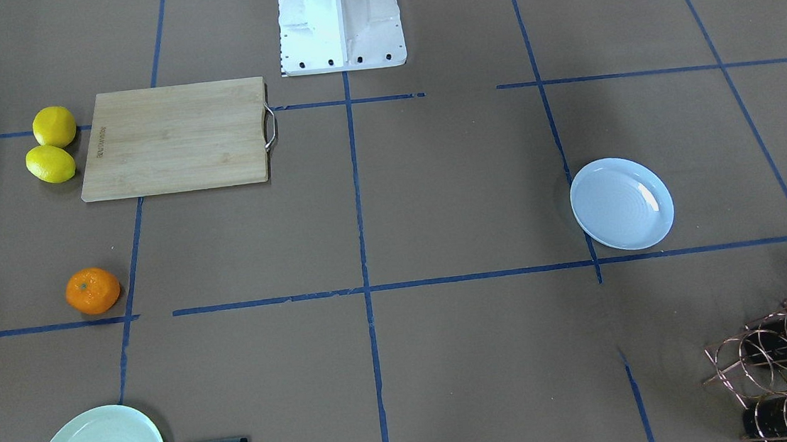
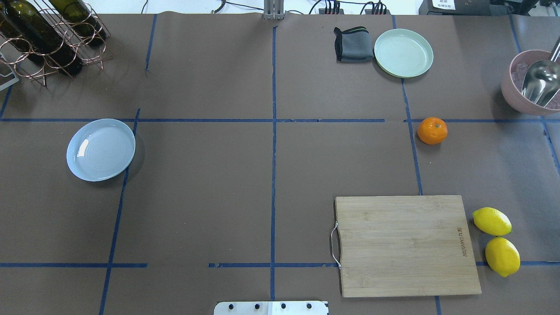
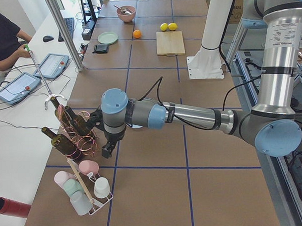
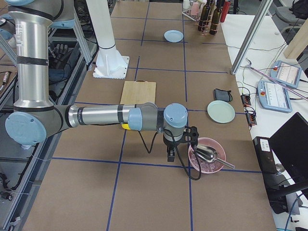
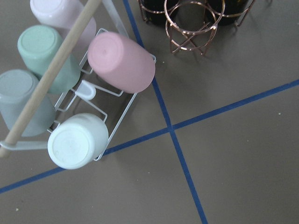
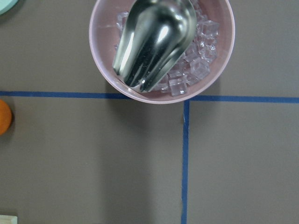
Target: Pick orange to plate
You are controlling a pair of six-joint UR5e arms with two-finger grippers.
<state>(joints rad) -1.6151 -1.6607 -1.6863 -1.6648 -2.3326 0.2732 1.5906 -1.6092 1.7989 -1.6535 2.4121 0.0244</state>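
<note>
My left claw [image 3: 108,149] and my right claw [image 4: 171,154] are both wide open, only side views catch them. Left one hangs by the wine rack [image 3: 74,126], right one by the pink ice bowl [image 4: 207,155]. And the orange [image 2: 432,130] sits on the table [image 2: 218,197] beyond the cutting board [image 2: 407,245], well apart from the bluish plate [image 2: 101,149].

The orange [image 1: 92,291] sits at the view's left, nearer than two lemons [image 1: 54,127] and a wooden cutting board [image 1: 174,138]. The bluish-white plate [image 1: 621,204] lies well apart, on the right.
</note>
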